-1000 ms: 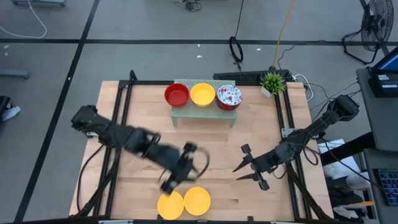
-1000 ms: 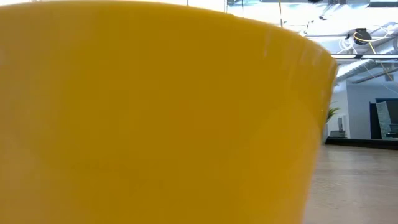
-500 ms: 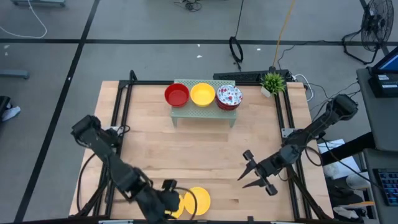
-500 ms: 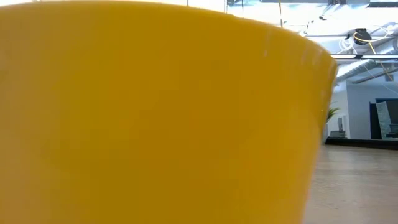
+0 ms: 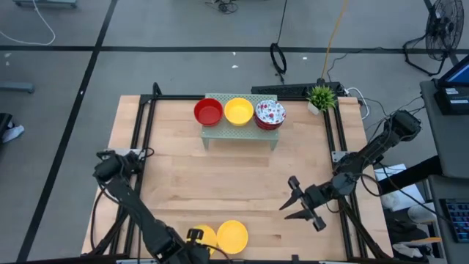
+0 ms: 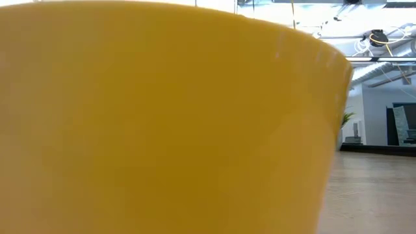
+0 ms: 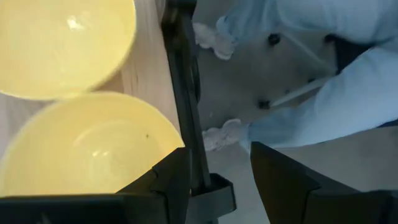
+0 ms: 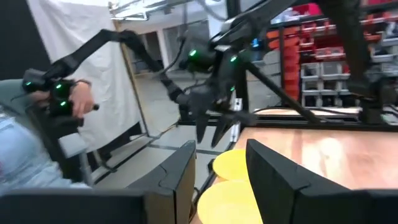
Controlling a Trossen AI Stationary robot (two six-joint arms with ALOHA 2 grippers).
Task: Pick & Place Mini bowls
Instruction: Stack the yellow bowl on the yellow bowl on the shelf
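Since a second ago the left arm has swung from the middle of the tabletop (image 5: 220, 176) down to its near edge, and the left gripper (image 5: 192, 242) now sits at that edge, just left of the two yellow bowls (image 5: 231, 236) lying there side by side and touching. The right arm has barely shifted; the right gripper (image 5: 297, 209) hovers over bare wood right of centre, well apart from every bowl.

No brand, label or writing can be read anywhere.

In the left wrist view the left fingers (image 7: 168, 180) stand apart with nothing between them, out past the edge of the tabletop over the floor, and the two yellow bowls lie just beside them on the wood. The right fingers (image 8: 180, 168) are spread too and empty, touching nothing.

At the far side a pale green rack (image 5: 240, 132) carries three bowls in a row: a red bowl (image 5: 208, 112) on the left, a yellow bowl (image 5: 239, 111) in the middle, a white speckled bowl (image 5: 270, 114) on the right. The low view is filled by the wall of one near yellow bowl (image 6: 162, 123). A person in light blue clothing (image 7: 348, 81) sits just off the near edge.
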